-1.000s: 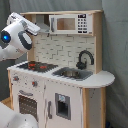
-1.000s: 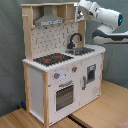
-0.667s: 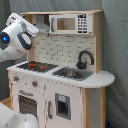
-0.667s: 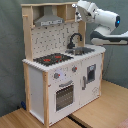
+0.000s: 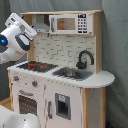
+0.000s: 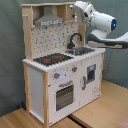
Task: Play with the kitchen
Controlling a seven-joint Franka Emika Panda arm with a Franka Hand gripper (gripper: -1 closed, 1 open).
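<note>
hovering near the kitchen's upper shelf, the claw.

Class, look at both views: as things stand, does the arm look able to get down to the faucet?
Probably yes. The arm is high beside the kitchen's upper shelf, and the space above the faucet and sink looks open. Nothing seems to stand between them.

Gripper high beside kitchen top shelf; hob below it, faucet lower, further off.
</note>
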